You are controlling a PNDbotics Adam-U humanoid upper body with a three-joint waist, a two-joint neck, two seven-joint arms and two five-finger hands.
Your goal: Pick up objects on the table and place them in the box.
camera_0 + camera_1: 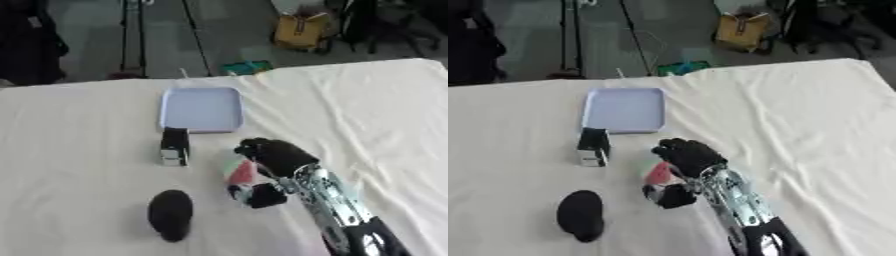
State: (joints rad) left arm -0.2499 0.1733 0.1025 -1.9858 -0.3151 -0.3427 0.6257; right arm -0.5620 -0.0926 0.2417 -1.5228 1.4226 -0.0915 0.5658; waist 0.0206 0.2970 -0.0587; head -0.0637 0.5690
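Note:
My right hand [276,156] comes in from the lower right and is open round a small object coloured red, green and white [237,171], fingers over its top and thumb below it. A shallow pale blue box [201,109] lies flat at the table's middle back. Just in front of it stands a small black and white carton [175,146]. A black oval object [171,214] lies on the cloth at the lower left of the hand. My left hand is out of sight.
A cream cloth covers the table [79,150]. Beyond the far edge are tripod legs [140,45], a yellow bag [302,31] and a green item [247,66] on the floor.

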